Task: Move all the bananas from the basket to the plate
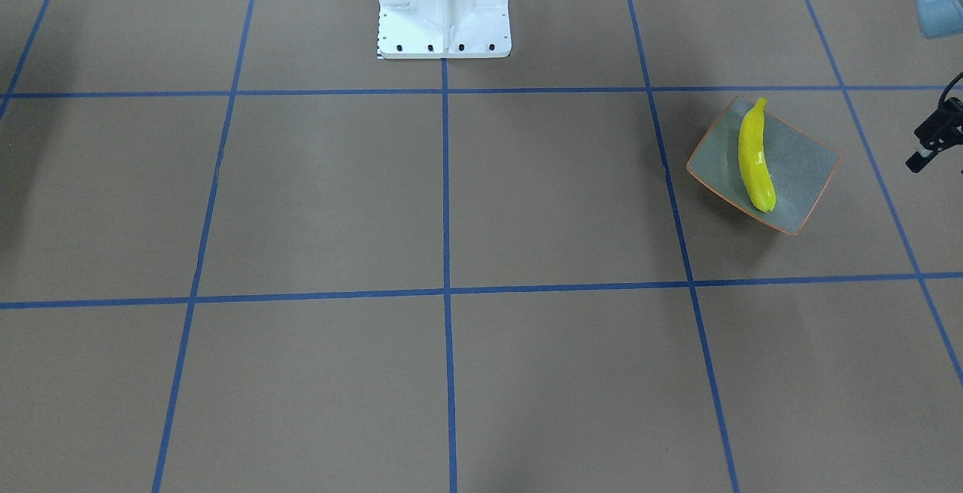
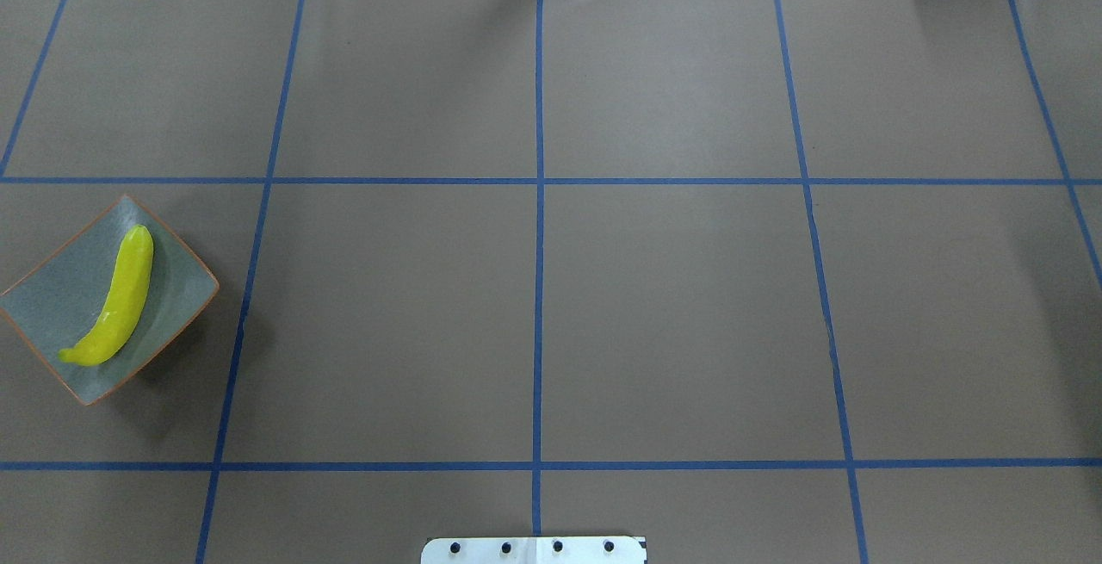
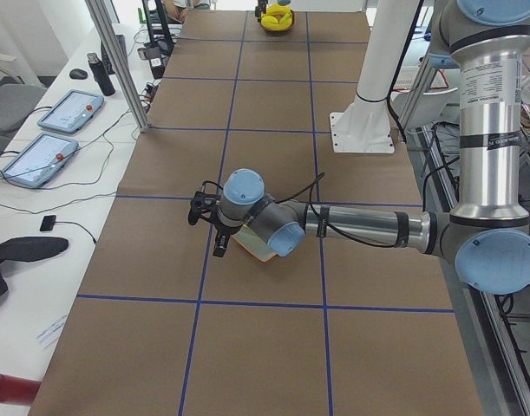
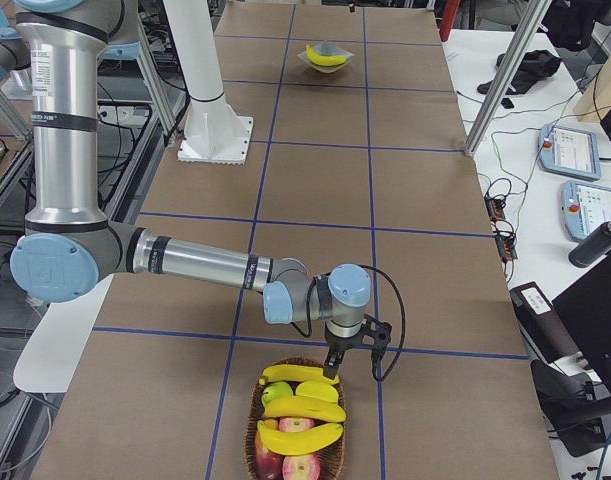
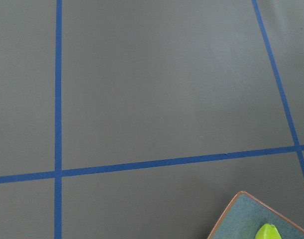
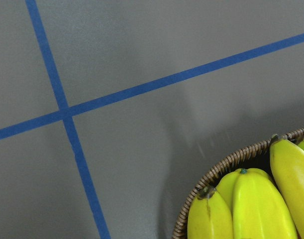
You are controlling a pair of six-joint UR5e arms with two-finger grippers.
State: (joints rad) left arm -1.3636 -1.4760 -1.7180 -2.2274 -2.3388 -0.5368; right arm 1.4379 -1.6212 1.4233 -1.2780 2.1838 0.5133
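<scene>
Reaching for another fruit: right gripper (image 4: 337, 368) hovers over the basket (image 4: 253, 418) rim, three bananas (image 4: 303, 408) inside. One banana (image 2: 120, 301) lies on the plate (image 2: 52, 306), left gripper (image 1: 933, 139) beside it. Both grippers' jaws are open. Next, likely: descend and clench a banana mid-length.

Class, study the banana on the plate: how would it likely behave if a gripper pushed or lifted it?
The banana looks glossy, so it may slip in a pinch. Its curved body would probably rock or pivot when pushed rather than slide straight. It holds its shape across the shallow plate, so it is likely stiff enough to lift from the middle.
</scene>
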